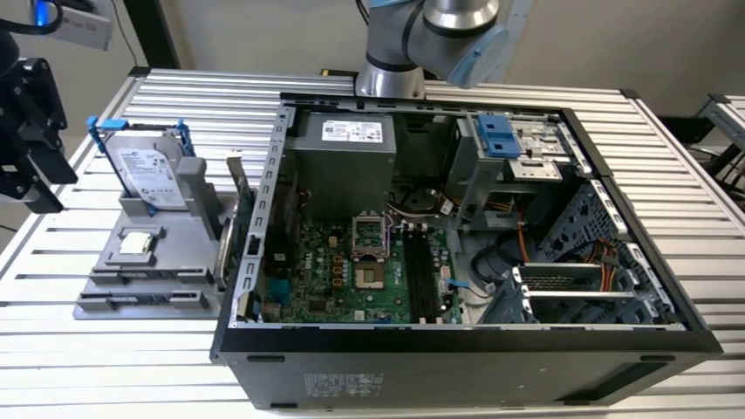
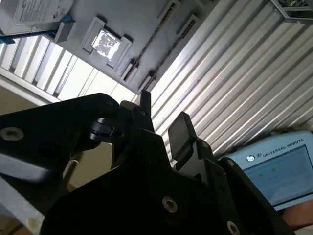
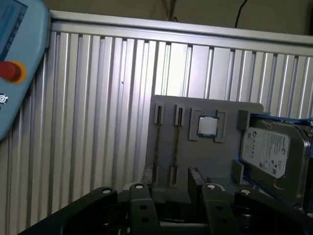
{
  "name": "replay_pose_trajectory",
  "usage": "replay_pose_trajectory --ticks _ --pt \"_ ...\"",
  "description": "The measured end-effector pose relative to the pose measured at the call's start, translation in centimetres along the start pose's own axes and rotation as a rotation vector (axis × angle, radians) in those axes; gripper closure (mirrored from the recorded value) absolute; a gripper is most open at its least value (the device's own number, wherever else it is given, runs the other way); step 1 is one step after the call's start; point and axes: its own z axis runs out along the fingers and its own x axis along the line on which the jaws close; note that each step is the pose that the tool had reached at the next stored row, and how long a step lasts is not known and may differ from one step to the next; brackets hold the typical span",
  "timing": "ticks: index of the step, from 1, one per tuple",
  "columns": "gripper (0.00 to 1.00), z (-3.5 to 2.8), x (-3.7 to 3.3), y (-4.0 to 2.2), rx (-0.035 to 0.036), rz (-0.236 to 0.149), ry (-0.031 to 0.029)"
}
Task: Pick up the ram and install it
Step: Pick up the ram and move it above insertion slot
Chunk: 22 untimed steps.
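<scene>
Ram (image 3: 158,142), a thin narrow stick seen edge-on, stands slotted in the grey plastic holder tray (image 3: 215,159), near the black gripper (image 3: 174,192), whose fingers are spread and empty.

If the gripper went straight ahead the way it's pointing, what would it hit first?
Probably the grey holder tray: in the first wrist view the open gripper points at it, though depth is unclear.
</scene>
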Motion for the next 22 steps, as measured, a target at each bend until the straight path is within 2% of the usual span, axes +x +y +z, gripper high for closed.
replay_pose_trajectory --ticks 7,15,17,20,22 --pt "0.00 0.98 -0.20 -0.02 -0.0019 0.022 -0.0004" --pt "0.00 2.11 -0.52 -0.06 -0.0014 0.024 0.0000" --pt "0.00 2.32 -0.62 -0.05 0.0050 0.025 0.0005" --pt "0.00 2.56 -0.72 0.08 0.0240 0.025 0.0018" --pt "0.00 2.82 -0.84 0.12 0.0245 0.030 0.0026"
